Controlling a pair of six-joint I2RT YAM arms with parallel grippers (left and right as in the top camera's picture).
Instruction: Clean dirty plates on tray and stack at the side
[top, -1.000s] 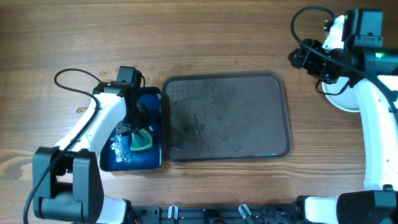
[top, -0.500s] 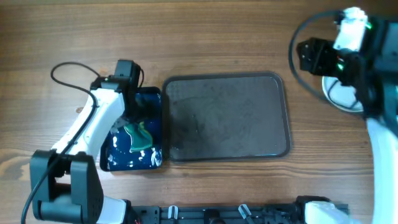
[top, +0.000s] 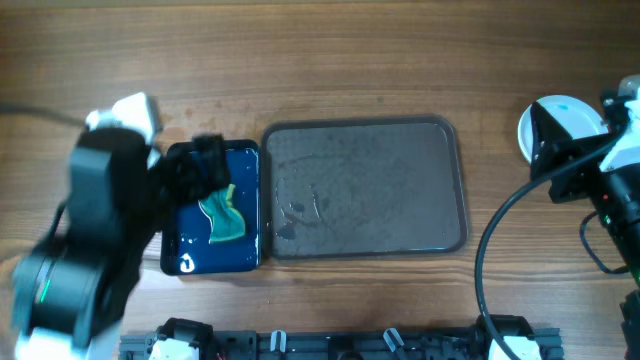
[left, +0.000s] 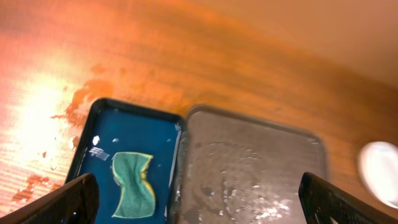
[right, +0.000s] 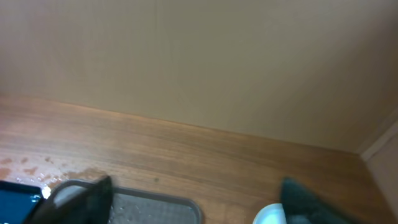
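As the big grey tray (top: 362, 121) has no plates on it and the white plates (top: 562, 112) sit on the desk (top: 350, 60) off to its right, I think the job is about done, my left fingers (left: 69, 199) and right fingers (right: 84, 198) both spread apart, holding nothing.

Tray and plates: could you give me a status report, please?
Left gripper open, empty; right gripper open, empty. Tray wet, nothing on it. Plates beside its right end.

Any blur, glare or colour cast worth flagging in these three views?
Overhead: left arm smeared by motion blur, tray sharp. Left wrist: orange cast, glare bleaching the table at left, plates a soft white blob. Right wrist: soft throughout, fingers blurred dark shapes.
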